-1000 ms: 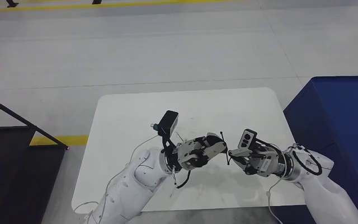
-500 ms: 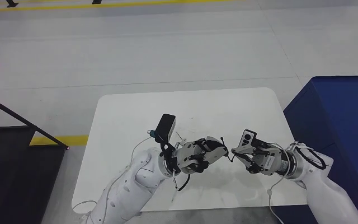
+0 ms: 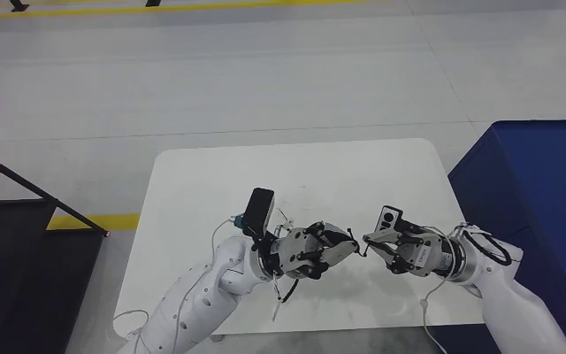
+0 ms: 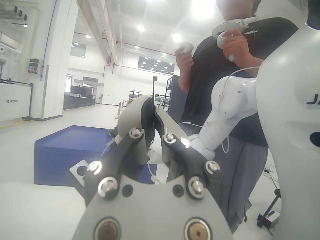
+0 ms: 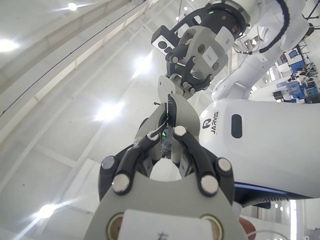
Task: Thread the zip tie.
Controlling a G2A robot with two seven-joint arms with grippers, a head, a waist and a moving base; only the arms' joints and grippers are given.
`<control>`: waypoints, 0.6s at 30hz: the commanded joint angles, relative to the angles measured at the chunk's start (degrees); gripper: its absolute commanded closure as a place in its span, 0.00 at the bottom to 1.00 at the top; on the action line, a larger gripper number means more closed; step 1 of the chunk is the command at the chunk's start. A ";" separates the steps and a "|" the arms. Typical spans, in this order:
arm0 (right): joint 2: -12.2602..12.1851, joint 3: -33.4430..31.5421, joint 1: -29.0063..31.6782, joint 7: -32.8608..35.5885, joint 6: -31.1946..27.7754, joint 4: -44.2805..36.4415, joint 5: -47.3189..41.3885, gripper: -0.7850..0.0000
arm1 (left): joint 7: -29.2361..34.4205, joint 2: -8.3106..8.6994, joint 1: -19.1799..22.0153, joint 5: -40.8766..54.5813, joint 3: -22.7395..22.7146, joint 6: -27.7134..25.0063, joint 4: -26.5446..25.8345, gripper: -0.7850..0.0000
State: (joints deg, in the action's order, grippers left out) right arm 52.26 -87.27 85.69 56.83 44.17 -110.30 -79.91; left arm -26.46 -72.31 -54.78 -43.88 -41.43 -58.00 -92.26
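One thin black plastic zip tie (image 4: 154, 86) is clamped in the closed left gripper (image 4: 153, 101) and is pinched by the closed right gripper (image 5: 168, 106). Over the last second the two have stayed tip to tip, so threading seems imminent. Beneath them lies a white rounded table (image 3: 221, 177); beyond the right gripper, a blue box (image 3: 513, 177) and grey hall floor (image 3: 265, 71).

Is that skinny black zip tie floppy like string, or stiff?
Probably springy-stiff: the zip tie sticks straight out past the left gripper without drooping. It looks very thin, so it is likely light and bendy, and might twist if the jaws loosen.
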 commanded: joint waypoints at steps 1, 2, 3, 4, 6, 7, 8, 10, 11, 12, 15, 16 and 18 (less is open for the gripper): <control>0.03 0.26 -0.03 -0.09 -0.07 0.00 0.08 1.00 | -2.26 0.14 0.58 -1.72 0.02 0.00 0.36 1.00; 0.04 0.41 -0.09 -0.14 -0.08 -0.01 0.14 1.00 | -3.18 0.19 0.81 -2.69 0.17 0.00 0.48 1.00; 0.05 0.56 -0.13 -0.22 -0.03 0.00 0.21 1.00 | -4.03 0.24 1.02 -3.64 0.21 0.00 0.76 1.00; 0.06 0.66 -0.19 -0.32 -0.03 0.01 0.25 1.00 | -4.89 0.26 1.20 -4.40 0.31 0.00 0.98 1.00; 0.09 0.84 -0.30 -0.45 -0.03 0.09 0.17 1.00 | -6.09 0.29 1.61 -5.81 0.66 0.00 1.62 1.00; 0.10 0.92 -0.40 -0.45 -0.02 0.12 0.08 1.00 | -6.65 0.30 1.77 -6.42 0.83 0.00 1.89 1.00; 0.11 0.97 -0.49 -0.47 -0.02 0.17 0.03 1.00 | -7.02 0.31 1.91 -7.01 1.07 0.00 2.24 1.00; 0.14 1.00 -0.66 -0.59 -0.05 0.27 -0.15 1.00 | -7.63 0.31 2.25 -7.98 1.41 0.00 2.70 1.00; 0.14 1.03 -0.72 -0.64 -0.02 0.28 -0.19 1.00 | -8.05 0.31 2.40 -8.31 1.58 0.00 2.80 1.00; 0.15 1.05 -0.77 -0.69 -0.01 0.30 -0.22 1.00 | -8.45 0.31 2.53 -8.57 1.73 0.00 2.96 1.00; 0.17 1.16 -0.94 -1.03 0.12 0.32 -0.36 1.00 | -8.98 0.34 2.94 -8.83 2.18 0.00 3.56 1.00; 0.18 1.21 -1.00 -1.16 0.12 0.34 -0.38 1.00 | -9.03 0.35 3.07 -8.94 2.24 0.00 3.73 1.00; 0.18 1.26 -1.12 -1.40 0.28 0.30 -0.25 1.00 | -9.02 0.38 3.23 -8.80 2.47 0.00 3.94 1.00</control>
State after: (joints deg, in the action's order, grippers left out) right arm 52.44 -86.02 84.62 55.55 44.37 -109.99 -80.26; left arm -35.50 -71.94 -51.61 -52.78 -39.06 -58.00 -88.41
